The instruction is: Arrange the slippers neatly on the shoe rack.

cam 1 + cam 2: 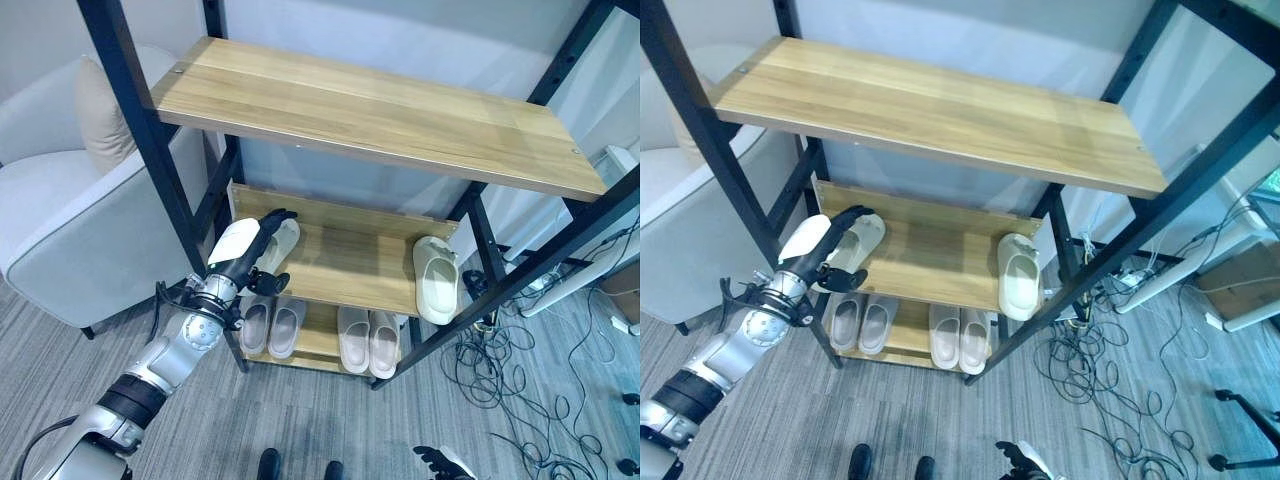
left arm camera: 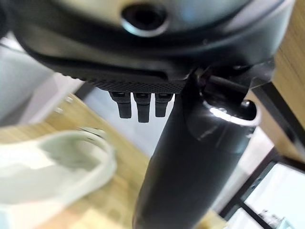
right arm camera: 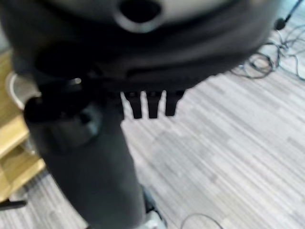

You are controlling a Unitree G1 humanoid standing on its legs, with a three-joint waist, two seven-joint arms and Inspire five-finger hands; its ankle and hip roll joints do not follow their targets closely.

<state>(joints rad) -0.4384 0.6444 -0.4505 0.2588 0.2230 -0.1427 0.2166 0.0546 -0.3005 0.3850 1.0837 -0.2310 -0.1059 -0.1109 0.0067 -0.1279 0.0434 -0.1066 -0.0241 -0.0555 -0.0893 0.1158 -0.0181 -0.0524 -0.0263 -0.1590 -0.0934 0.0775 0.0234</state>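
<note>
The left arm (image 1: pixel 160 365) is built of silver-grey metal segments, rounded like tubes, with a black band round it near the elbow and a round silver joint housing at the wrist. The left hand (image 1: pixel 245 250) has a smooth white cover over its back; its fingers (image 1: pixel 275 217) are dark and slender. Seen from the wrist, the palm is a black bulk with a round recessed hole and a finely ribbed strip, and the thumb (image 2: pixel 190 171) is thick and glossy black. The right hand (image 1: pixel 440 462) is dark with a white patch.
</note>
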